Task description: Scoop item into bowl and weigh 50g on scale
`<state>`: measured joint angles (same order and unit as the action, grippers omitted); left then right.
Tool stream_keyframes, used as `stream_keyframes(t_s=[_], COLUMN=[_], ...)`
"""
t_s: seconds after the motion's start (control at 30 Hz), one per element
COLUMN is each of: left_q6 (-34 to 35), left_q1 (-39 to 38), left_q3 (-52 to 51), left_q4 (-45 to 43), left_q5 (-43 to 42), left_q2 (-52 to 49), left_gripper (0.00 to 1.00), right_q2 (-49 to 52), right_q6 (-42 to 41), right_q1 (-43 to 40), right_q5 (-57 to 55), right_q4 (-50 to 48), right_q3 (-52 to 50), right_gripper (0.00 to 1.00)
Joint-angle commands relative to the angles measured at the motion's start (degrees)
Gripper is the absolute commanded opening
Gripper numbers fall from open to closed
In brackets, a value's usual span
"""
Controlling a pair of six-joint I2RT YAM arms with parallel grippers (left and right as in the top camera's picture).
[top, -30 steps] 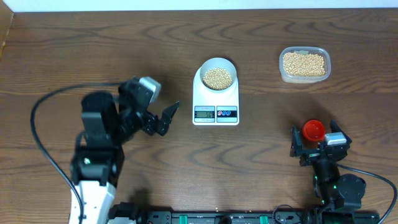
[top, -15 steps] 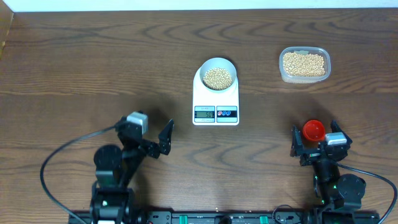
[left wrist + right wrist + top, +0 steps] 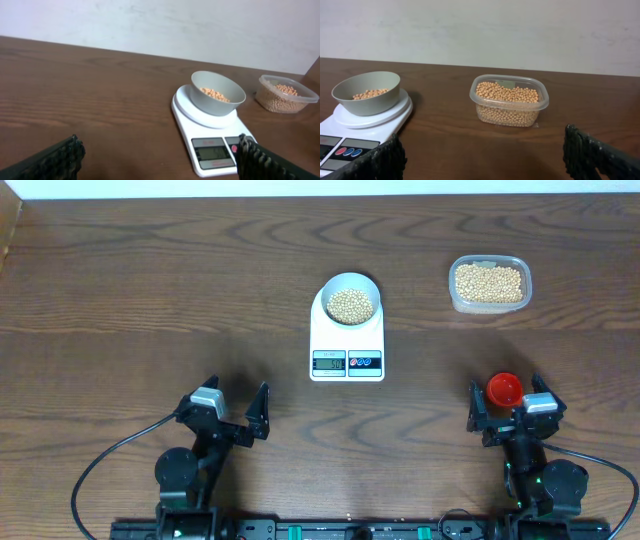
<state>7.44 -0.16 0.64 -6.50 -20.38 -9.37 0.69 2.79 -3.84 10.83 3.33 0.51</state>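
Left gripper (image 3: 230,408) well above the table (image 3: 130,290), near edge, left of the scale (image 3: 347,345) and well apart from it. Jaws wide apart, nothing between them.

Right gripper (image 3: 508,408) well above the table at the near right edge. Jaws wide apart. Red cup (image 3: 504,388) sits on the table below its fingertips.

Scale at table centre, display and buttons toward the arms. Digits too small to read.

Bowl (image 3: 210,102) upright on the scale's platform, toward its far edge. Beans (image 3: 351,305) cover its bottom.

Tub (image 3: 452,285) far right, well apart from the scale, upright, open, nearly full of the same beans.
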Motion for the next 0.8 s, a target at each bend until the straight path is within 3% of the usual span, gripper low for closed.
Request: stream_keyframes(t_s=[0.0,0.6,0.77], left_q6=[0.35,0.07,-5.86], left_q1=[0.26,0.48,0.48], left_q3=[-0.39,-0.42,-0.42], left_q4=[1.44,10.14,10.19], left_q5=[2.08,13.60,13.66], left_q2=[2.97,9.29,9.29], left_gripper=[0.98,0.98,0.99], right_q2=[-0.39,-0.39,-0.39], right_q6=[0.72,0.72,0.72], right_q1=[0.35,0.35,0.35], right_q5=[-0.17,-0.17,-0.17], right_q4=[0.13,0.11,0.11], right_q3=[-0.20,-0.20,-0.20], right_gripper=[0.99,0.99,0.99])
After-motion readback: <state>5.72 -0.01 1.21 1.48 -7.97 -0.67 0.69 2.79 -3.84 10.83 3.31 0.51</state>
